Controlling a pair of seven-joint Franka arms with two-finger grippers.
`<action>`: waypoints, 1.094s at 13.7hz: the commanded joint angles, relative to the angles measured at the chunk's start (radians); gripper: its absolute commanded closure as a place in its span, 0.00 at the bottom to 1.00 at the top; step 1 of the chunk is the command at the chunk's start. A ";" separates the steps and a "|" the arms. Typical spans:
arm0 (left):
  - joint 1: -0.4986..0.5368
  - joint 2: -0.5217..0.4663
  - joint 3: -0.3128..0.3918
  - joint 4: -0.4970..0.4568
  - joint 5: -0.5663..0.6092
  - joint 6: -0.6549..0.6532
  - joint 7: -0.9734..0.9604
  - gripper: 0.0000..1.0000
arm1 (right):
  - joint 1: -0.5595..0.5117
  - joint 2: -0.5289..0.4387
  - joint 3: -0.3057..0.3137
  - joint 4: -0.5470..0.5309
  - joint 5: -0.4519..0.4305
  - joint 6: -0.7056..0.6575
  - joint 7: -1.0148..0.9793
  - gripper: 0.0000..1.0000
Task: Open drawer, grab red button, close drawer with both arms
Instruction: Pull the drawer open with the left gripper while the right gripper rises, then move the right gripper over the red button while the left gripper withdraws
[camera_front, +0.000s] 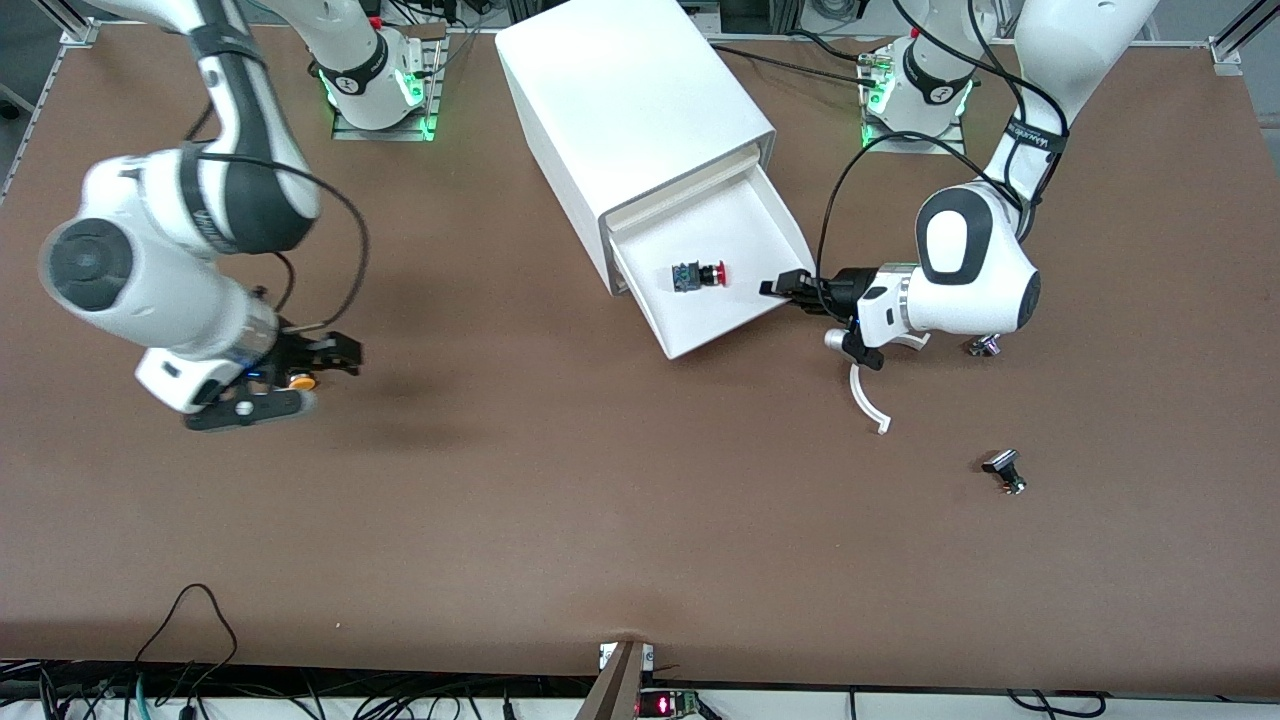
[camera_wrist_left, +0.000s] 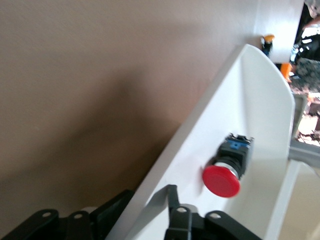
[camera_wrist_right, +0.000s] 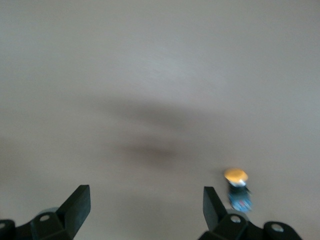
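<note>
The white cabinet (camera_front: 630, 110) lies at the middle of the table, and its drawer (camera_front: 750, 215) is pulled out toward the front camera. The red-capped button (camera_front: 703, 275) lies on its side inside the drawer and also shows in the left wrist view (camera_wrist_left: 222, 179). My left gripper (camera_front: 778, 288) is at the drawer's front wall toward the left arm's end. It is open (camera_wrist_left: 145, 200), with one finger outside the wall and one inside. My right gripper (camera_front: 335, 355) is open and empty (camera_wrist_right: 146, 197), high over the table toward the right arm's end.
An orange-capped button (camera_front: 300, 381) lies on its side on the table by my right gripper and shows in the right wrist view (camera_wrist_right: 236, 176). A black-capped part (camera_front: 1003, 468) and a small metal part (camera_front: 985, 346) lie toward the left arm's end.
</note>
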 joint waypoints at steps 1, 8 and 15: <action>-0.006 -0.014 0.010 0.026 0.022 0.033 -0.036 0.00 | 0.059 0.024 -0.005 0.040 0.003 0.019 -0.078 0.00; 0.078 -0.242 0.011 0.081 0.409 0.082 -0.030 0.00 | 0.124 0.099 0.128 0.156 0.032 0.016 -0.482 0.00; 0.120 -0.383 0.102 0.269 0.721 -0.206 -0.036 0.00 | 0.237 0.252 0.230 0.397 0.031 -0.067 -0.726 0.00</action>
